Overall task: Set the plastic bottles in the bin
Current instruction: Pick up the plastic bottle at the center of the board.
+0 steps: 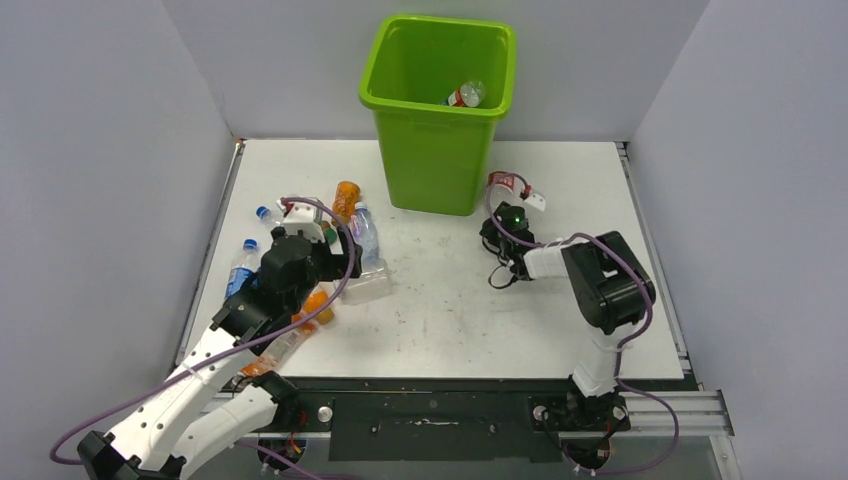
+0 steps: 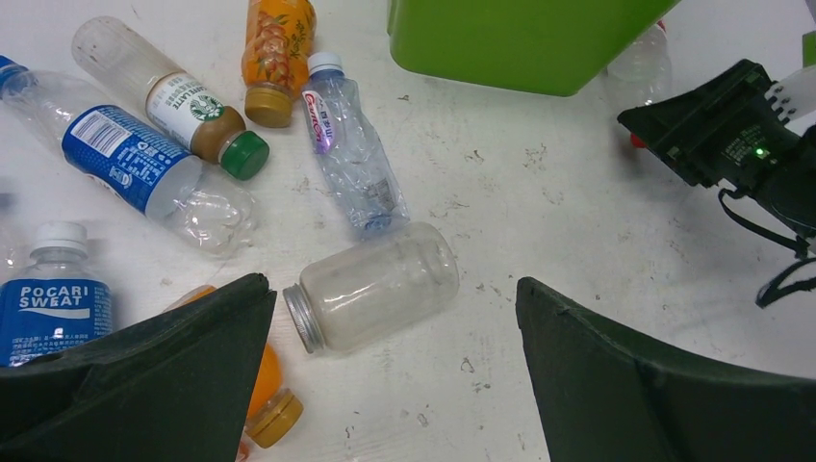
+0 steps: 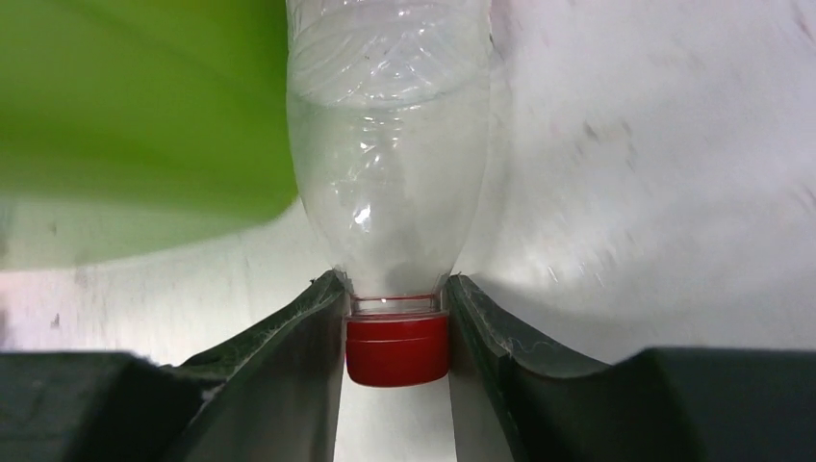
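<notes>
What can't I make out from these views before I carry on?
- Top view: the floor of the bin, hidden by its near wall; one bottle shows inside.
- Top view: bottles partly covered by the left arm.
- Left wrist: the orange bottle, mostly behind a left finger.
- Right wrist: the red-capped bottle, base cut off by the top edge; surroundings blurred.

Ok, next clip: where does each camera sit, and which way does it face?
Top external: fixed above and behind the bases, looking down over the table toward the bin; left arm and right arm show.
Left wrist: on the left arm, looking down at loose plastic bottles; open left fingers frame the bottom.
Right wrist: on the right arm, low, facing the bin; right fingers pinch the red-capped bottle at its neck.
Shared: the bin in all three; both wrist views catch the red-capped bottle.
</notes>
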{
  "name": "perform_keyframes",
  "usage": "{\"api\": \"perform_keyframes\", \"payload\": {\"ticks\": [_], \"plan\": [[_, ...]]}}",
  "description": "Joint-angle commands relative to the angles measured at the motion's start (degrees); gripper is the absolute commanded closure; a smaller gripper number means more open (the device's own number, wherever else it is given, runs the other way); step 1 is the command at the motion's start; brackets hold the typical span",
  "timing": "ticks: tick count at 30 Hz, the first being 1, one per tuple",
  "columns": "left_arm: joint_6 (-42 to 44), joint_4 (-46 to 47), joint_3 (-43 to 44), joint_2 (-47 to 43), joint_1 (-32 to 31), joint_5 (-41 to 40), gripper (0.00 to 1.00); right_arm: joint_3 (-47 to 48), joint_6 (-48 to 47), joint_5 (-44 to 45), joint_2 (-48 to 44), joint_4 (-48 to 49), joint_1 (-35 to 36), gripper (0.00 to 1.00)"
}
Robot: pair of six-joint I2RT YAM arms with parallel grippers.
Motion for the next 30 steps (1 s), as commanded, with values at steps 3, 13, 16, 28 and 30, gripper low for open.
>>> {"api": "perform_keyframes", "payload": {"ticks": [3, 13, 16, 28, 30], "plan": [[1.6, 3.8, -0.9, -2.9, -0.7, -1.9, 0.03, -12.4, 2.2, -0.8, -18.9, -4.1, 3.9, 0.95], [5.4, 7.9, -2.2, -5.1, -2.3, 2.5, 0.03, -16.2, -3.1, -5.2, -54.9, -42.7, 22.4, 0.95], [7.8, 13.7, -5.6, -8.4, -4.0, 2.8, 0.04, -11.4, -4.5, -9.1, -58.6, -53.3, 25.4, 0.95], [35.6, 28.1, -12.0, -20.0, -17.6, 27.1, 0.04, 4.8, -12.1, -23.0, -60.9, -71.8, 32.3, 0.95], [45.5, 23.9, -10.0, -18.1, -20.9, 26.6, 0.04, 6.4, -14.8, -26.9, -58.4, -73.1, 32.3, 0.95]]}}
